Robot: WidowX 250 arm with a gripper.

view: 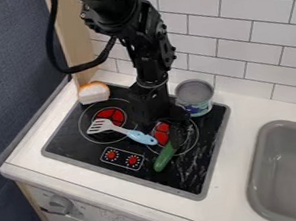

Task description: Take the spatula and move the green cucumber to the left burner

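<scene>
At far left on my feed, the bread-like toy (94,93) sat at the stove's back corner, out of the way, I judged. The left burner (110,118), my goal, lay partly under the head of the spatula (122,129), whose handle pointed toward the right burner (161,133), handy for a grasp, I thought. The gripper (164,121) hung over that right burner, placed, I supposed, for work near the handle or the cucumber (164,158); I couldn't tell whether it was open or closed. The cucumber lay aslant across the right burner's front edge, so a leftward push seemed sensible. The tin (194,93) stood behind, to the right.

The spatula looked pale and slotted at its head, light blue along its handle; the cucumber looked slim, deep green and rounded at its near end.
</scene>
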